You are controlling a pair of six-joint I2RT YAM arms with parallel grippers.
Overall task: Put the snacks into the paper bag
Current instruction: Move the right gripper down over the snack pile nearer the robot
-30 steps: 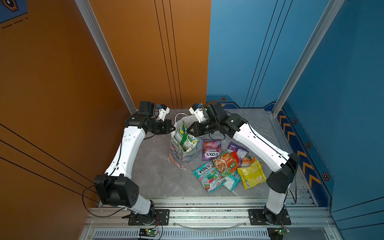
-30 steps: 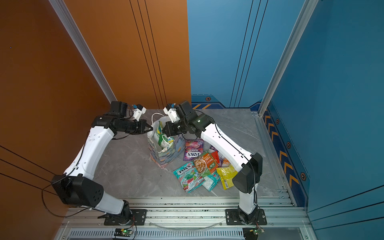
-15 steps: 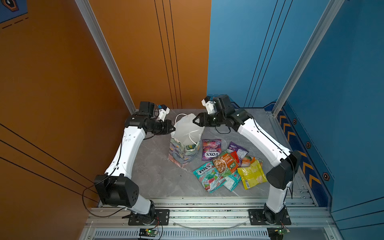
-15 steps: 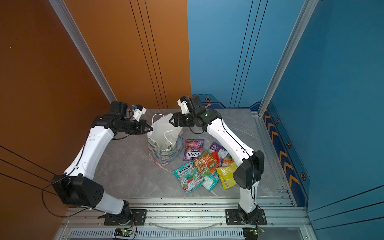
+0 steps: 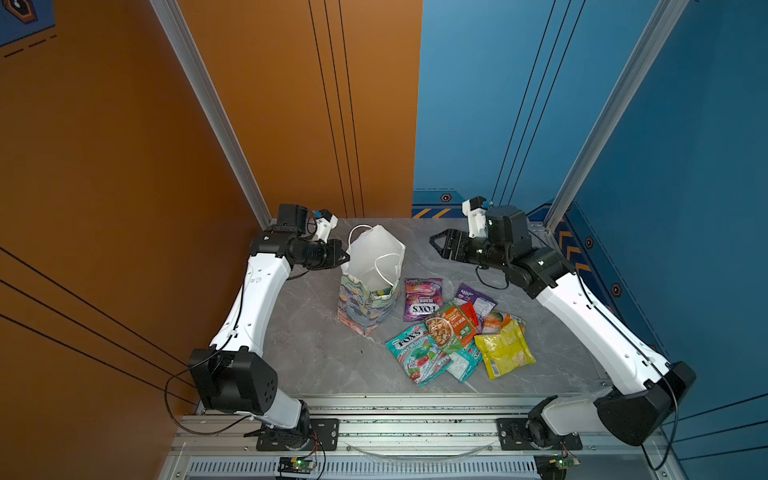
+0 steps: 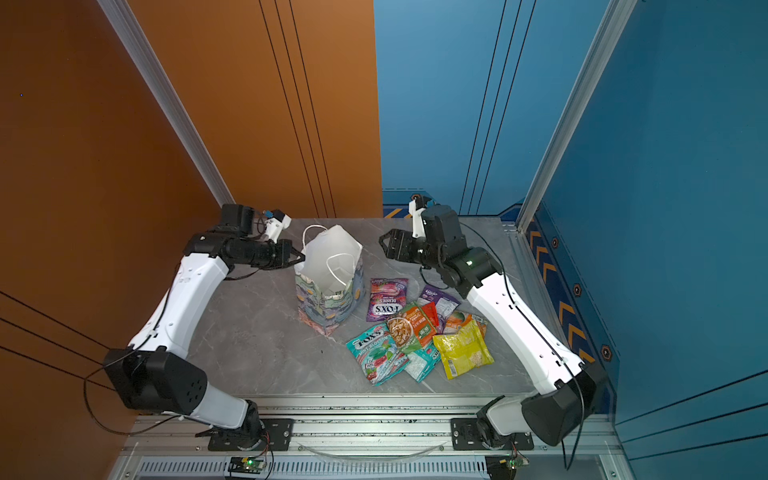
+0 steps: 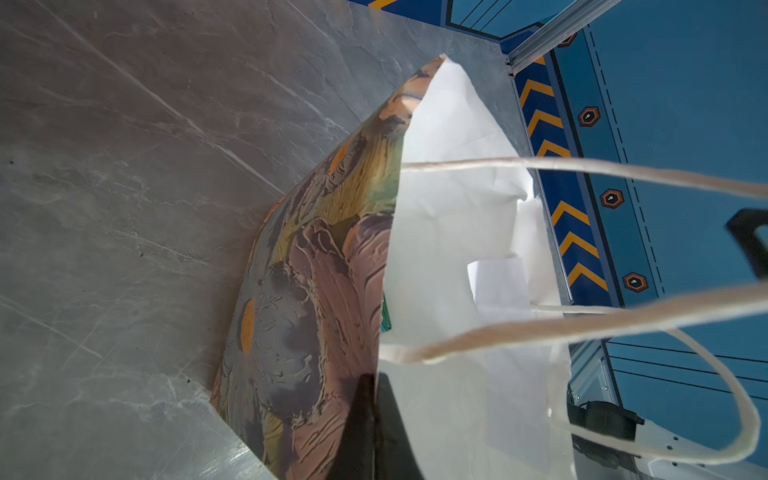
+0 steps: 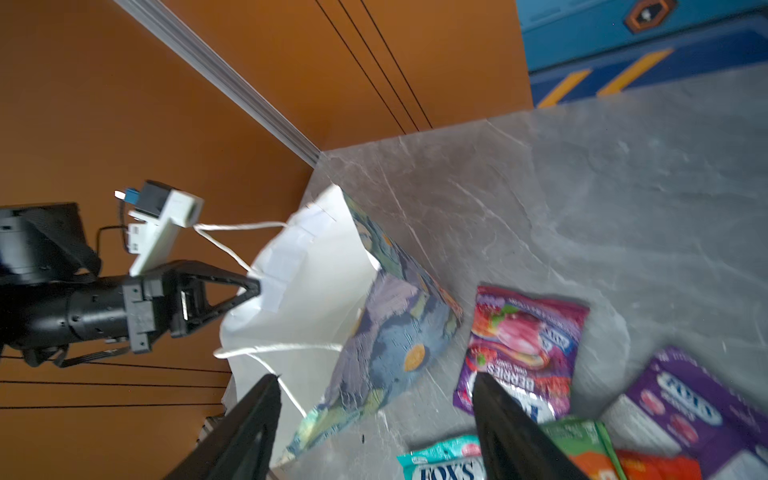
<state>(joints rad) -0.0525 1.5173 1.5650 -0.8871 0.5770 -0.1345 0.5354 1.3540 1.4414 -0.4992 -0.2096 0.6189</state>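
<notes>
Grey marble table point(image 5: 316, 340) under everything. Paper bag point(image 5: 365, 299) upright left of centre, mouth open, white inside, cord handles loose; seen in both top views point(image 6: 328, 303). Left gripper point(image 5: 344, 261) clamped on bag's left rim, jaws closed on paper edge point(image 8: 253, 286). Right gripper point(image 5: 436, 245) raised right of bag, apart from it, jaws spread, nothing between. Snacks point(image 5: 457, 328) piled overlapping just right of bag; purple FOX'S packet point(image 5: 422, 299) nearest bag, yellow packet point(image 5: 505, 349) on pile's right edge.
</notes>
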